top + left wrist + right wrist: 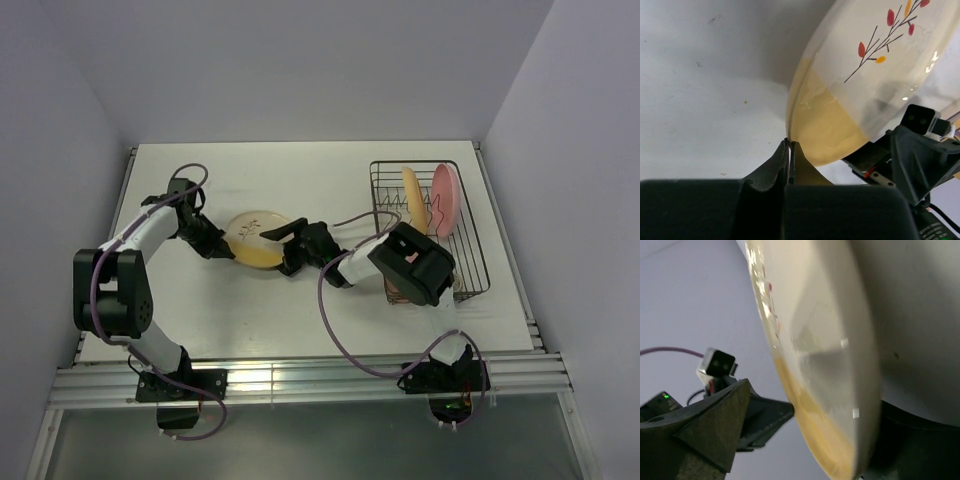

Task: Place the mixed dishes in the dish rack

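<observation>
**Twig plate held by the left arm, two plates in the rack**

So the round cream-and-yellow plate with the twig motif [252,230] is out around the middle of the white table [300,180], well apart from the rectangular dark wire dish rack [472,255] over on the right side.

The right gripper [281,250] is open around the yellow edge. One finger sits over the face and the other is behind the underside, but it's not clamped on the rim yet.

The left gripper [228,252] comes in from the opposite side. In its wrist view the two fingers [765,175] are pressed flat together with the plate's rim pinched between their tips.

The plate sits tilted with a soft shadow on the table under it, so that edge looks raised.

Over in the rack, a round orange plate [413,198] and a round pink plate [447,197] stand on edge side by side at the far end.
</observation>
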`<state>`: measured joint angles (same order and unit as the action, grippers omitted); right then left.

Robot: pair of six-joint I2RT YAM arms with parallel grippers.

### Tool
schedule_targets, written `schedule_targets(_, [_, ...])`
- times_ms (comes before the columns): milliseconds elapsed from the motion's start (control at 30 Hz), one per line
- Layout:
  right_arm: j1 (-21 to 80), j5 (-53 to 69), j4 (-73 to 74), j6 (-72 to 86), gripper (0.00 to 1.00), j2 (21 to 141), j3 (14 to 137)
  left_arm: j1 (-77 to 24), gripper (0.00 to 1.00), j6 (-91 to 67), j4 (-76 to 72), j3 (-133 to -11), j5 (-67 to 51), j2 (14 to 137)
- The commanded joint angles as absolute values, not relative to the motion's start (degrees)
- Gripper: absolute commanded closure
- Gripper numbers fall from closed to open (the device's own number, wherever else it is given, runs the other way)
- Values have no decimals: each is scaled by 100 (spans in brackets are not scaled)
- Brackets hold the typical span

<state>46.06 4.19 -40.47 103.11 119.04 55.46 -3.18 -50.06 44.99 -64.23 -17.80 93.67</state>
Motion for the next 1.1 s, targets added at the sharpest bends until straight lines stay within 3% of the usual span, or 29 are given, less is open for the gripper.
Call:
schedule_targets(0, [4456, 378, -4104, 10415, 19, 12251, 5774, -290, 100, -4913, 4447, -6232, -2048, 9009])
schedule_targets(33, [4465, 387, -4087, 10372, 24, 12269, 5835, -290, 100, -4913, 4439, -6205, -2057, 8991])
schedule_targets(133, [4465, 491, -3877, 10204, 56, 12243, 6003, -290, 100, -4878, 4438, -6161, -2057, 8956])
schedule_targets(167, [4465, 518, -3841, 10161, 79, 12226, 6020, -290, 100, -4826, 4430, -6170, -2057, 8956])
schedule_targets(233, [4465, 606, -3693, 9889, 100, 12138, 6082, -290, 95, -4773, 4465, -6222, -2013, 8956])
schedule_targets(300, [4465, 773, -3359, 9582, 100, 12024, 6204, -290, 79, -4667, 4517, -6258, -1960, 8947])
schedule_targets(333, [4465, 843, -3262, 9502, 100, 11989, 6240, -290, 54, -4650, 4544, -6301, -1864, 8939])
schedule_targets(433, [4465, 967, -2779, 9045, 100, 11787, 6363, -281, 28, -4527, 4588, -6459, -1653, 8798])
schedule_targets(567, [4412, 1072, -1944, 8334, 100, 11602, 6801, -281, 23, -4299, 4614, -6872, -1267, 8351])
schedule_targets(767, [4412, 827, 313, 6541, 100, 11584, 8802, -281, 22, -4000, 4640, -7330, -99, 7507])
schedule_targets(1067, [4289, -377, 3171, 4431, 100, 11558, 11414, -281, 25, -3867, 4658, -7356, -35, 7172])
